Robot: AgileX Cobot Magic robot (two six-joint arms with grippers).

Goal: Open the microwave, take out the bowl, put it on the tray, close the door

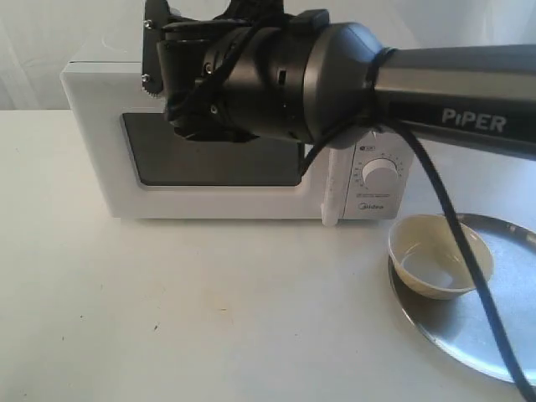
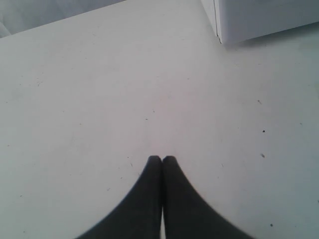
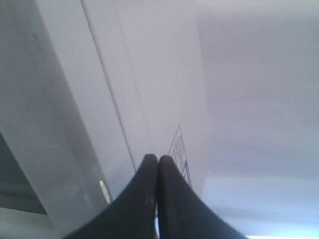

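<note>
The white microwave [image 1: 92,142] stands at the back of the table, its door [image 1: 209,166] shut, with the dark window and the vertical handle [image 1: 332,197] showing. The cream-yellow bowl [image 1: 440,255] sits on the left part of the silver tray [image 1: 494,335] at the right. My right arm reaches across in front of the microwave's upper part. Its gripper [image 3: 157,158] is shut and empty, tips close to the microwave's white shell [image 3: 149,74] near a blue-printed sticker [image 3: 179,149]. My left gripper [image 2: 162,158] is shut and empty above bare table, near a microwave corner [image 2: 264,17].
The cable of the black right arm marked PIPER [image 1: 469,79] crosses in front of the bowl and tray. A round dial [image 1: 381,173] sits on the microwave's right panel. White table [image 1: 209,318] spreads in front of the microwave.
</note>
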